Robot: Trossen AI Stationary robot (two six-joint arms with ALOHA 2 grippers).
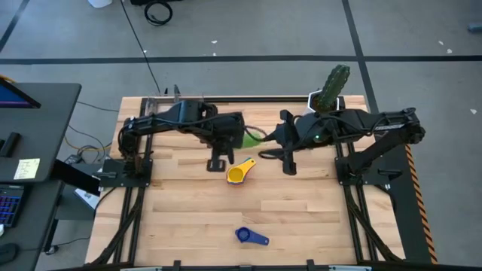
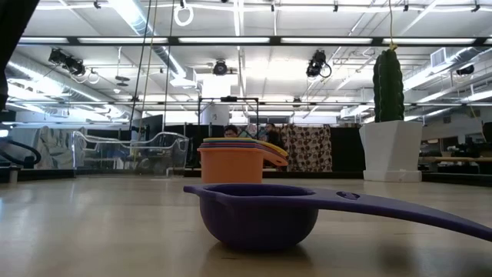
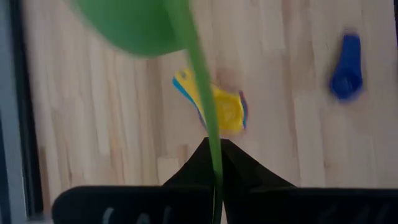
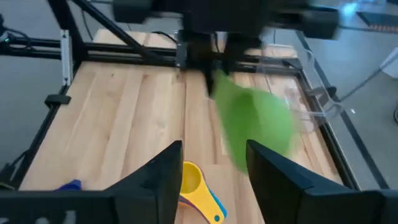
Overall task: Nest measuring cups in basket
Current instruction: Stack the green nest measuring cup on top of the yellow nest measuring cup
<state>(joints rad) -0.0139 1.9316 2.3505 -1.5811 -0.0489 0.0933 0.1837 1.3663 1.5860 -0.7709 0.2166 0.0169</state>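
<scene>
My left gripper (image 1: 232, 140) is shut on a green measuring cup (image 1: 253, 138) over the middle of the table. A nested stack with a yellow cup on top (image 1: 239, 172) rests on its base just near of it. From the low view the stack's outer cup is orange (image 2: 231, 163). A dark blue cup (image 1: 251, 236) sits alone toward the near edge. My right gripper (image 4: 214, 167) is open, level with the green cup (image 4: 256, 124) on its right side, touching nothing. The clear basket (image 4: 306, 93) shows behind the green cup in the right wrist view. My left gripper pinches the green cup's thin flat handle (image 3: 214, 146) between its two shut fingers (image 3: 245, 168). The handle runs on from the fingertips to the bowl (image 3: 134, 25). The cup is lifted clear of the table, above the yellow stack (image 3: 224, 111).
A white pot with a green cactus (image 1: 331, 89) stands at the far right of the table, behind my right arm. Bare wood lies to the near left and near right of the dark blue cup (image 3: 346, 65). A desk with a screen stands off the left edge.
</scene>
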